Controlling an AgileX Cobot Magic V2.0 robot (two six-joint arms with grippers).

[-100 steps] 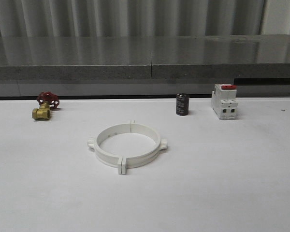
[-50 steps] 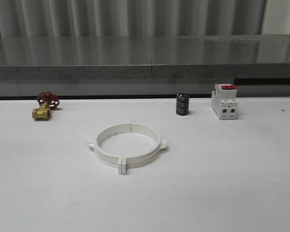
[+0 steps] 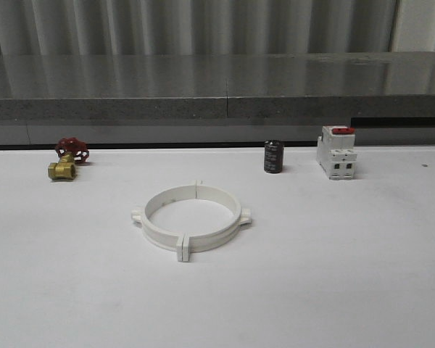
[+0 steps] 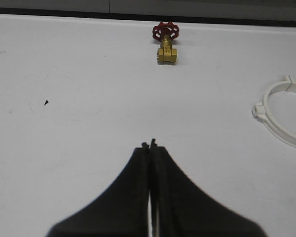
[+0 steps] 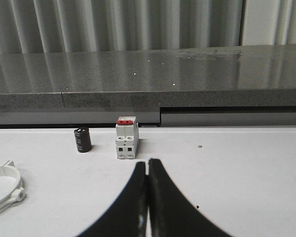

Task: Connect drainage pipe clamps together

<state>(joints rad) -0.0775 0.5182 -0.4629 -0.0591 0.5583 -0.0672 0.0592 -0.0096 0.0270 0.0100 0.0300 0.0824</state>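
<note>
Drainage pipe clamps (image 3: 191,217) sit as a closed ring mid-table, well short of the far edge. Left wrist view: left gripper (image 4: 149,145) pinched shut, empty. Right wrist view: right gripper (image 5: 147,163) likewise shut. Any nudge could pop the halves apart.

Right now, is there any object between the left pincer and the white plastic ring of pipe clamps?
Nothing visible. Bare white table separates the shut left pincer from the white plastic clamp ring; the brass valve with red handwheel stands farther back, aside.
</note>
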